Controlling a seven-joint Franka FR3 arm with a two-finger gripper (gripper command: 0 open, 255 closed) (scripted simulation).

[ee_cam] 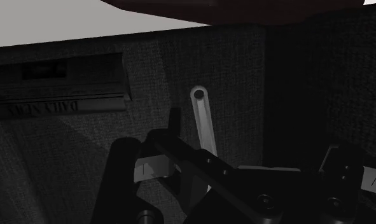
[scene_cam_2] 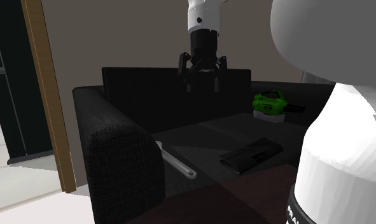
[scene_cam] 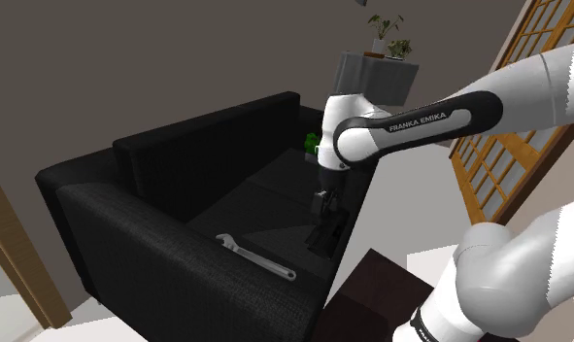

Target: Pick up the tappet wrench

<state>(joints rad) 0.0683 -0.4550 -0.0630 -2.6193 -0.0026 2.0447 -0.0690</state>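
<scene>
The tappet wrench [scene_cam: 258,258] is a slim pale grey bar lying flat on the black sofa's seat [scene_cam: 238,209], close to the near armrest [scene_cam_2: 119,143]. The same wrench [scene_cam_2: 177,162] lies with its ring end pointing toward the seat's front edge. My black gripper [scene_cam: 321,214] hangs above the seat, fingers apart and holding nothing. From the second exterior view the gripper [scene_cam_2: 202,83] is high over the cushion in front of the backrest. The wrench [ee_cam: 204,124] reaches between the gripper's [ee_cam: 231,165] fingers, well below them.
A dark folded newspaper [scene_cam_2: 251,154] lies on the seat beside the wrench. A green and white tool [scene_cam_2: 269,105] rests farther along the seat. A grey cabinet [scene_cam: 372,73] with plants stands behind the sofa. My stand [scene_cam: 372,291] is at the sofa's front.
</scene>
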